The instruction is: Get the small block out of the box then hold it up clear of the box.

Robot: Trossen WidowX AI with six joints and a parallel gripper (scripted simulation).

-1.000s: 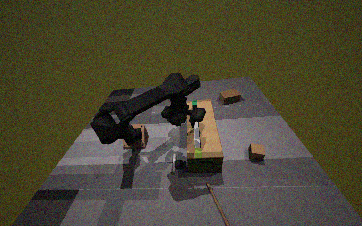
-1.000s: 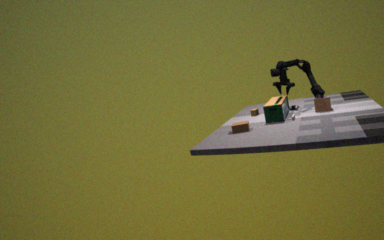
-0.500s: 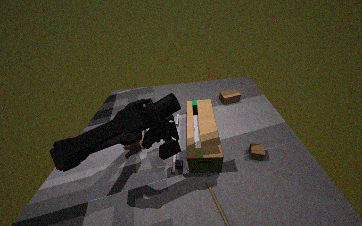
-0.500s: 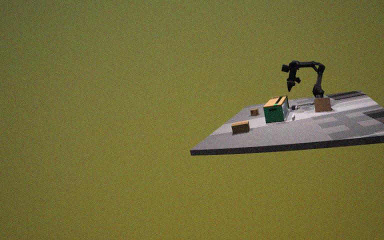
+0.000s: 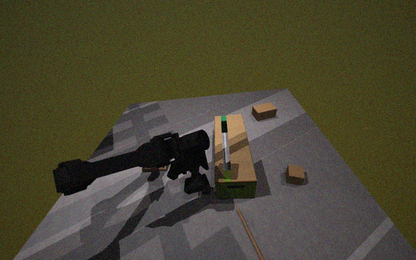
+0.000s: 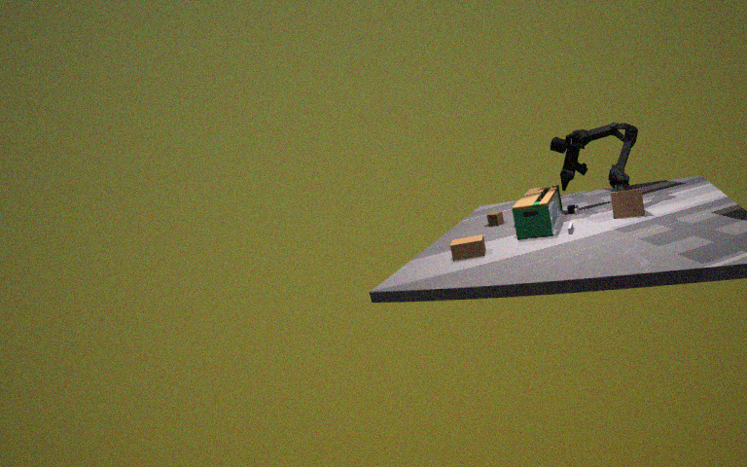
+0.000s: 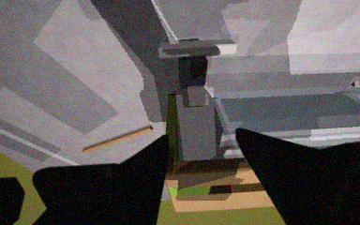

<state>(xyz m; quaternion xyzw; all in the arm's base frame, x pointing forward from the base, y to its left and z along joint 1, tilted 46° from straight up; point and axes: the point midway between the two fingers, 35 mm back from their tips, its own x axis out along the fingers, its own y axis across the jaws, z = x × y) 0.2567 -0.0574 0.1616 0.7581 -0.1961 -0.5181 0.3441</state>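
Black and parted, the gripper (image 5: 196, 180) (image 6: 565, 186) (image 7: 202, 136) hangs beside the box (image 5: 236, 188) (image 6: 533, 222) (image 7: 220, 203), its fingers apart

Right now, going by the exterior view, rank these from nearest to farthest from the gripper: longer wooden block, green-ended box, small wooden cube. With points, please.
1. Green-ended box (image 5: 248, 162) (image 6: 533, 221) (image 7: 225, 203), just below.
2. Small wooden cube (image 5: 295, 174) (image 6: 495, 218), left of it.
3. Longer wooden block (image 5: 264, 110) (image 6: 468, 247), lower left.
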